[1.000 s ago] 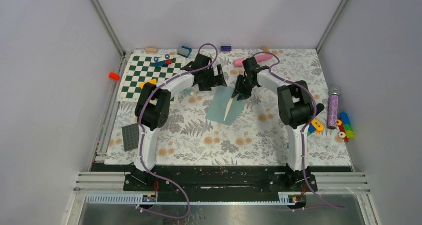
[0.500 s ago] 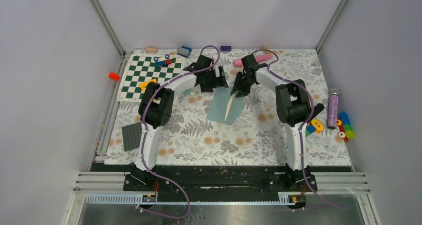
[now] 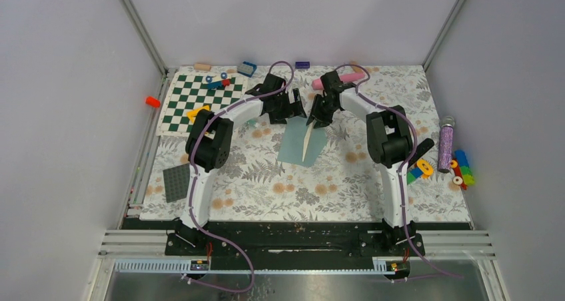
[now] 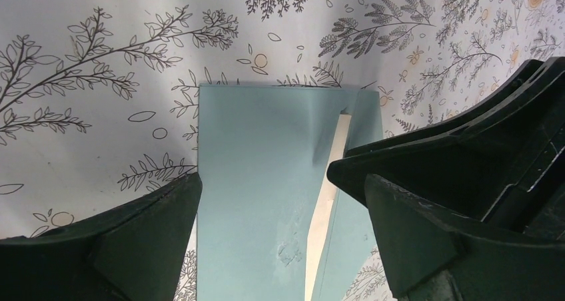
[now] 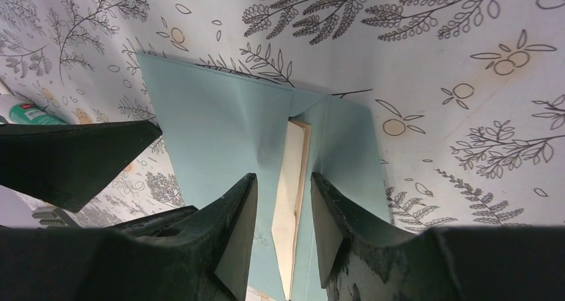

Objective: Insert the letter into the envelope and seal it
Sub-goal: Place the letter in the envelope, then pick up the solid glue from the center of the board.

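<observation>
The right arm's fingers (image 5: pixel 245 198) have drawn back toward the far end of the flat grey-teal paper envelope (image 3: pixel 295 148), half-spread and gripping nothing. The left arm's fingers (image 4: pixel 181 198) hang wide above it. The cream paper letter (image 5: pixel 291 181) sits inside it on the floral tabletop (image 3: pixel 266 181) with one strip showing, so sealing likely remains.

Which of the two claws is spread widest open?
The left claw, its fingers spread wide to either side of the teal envelope. The right claw shows only a narrow gap, above the cream letter strip.
</observation>
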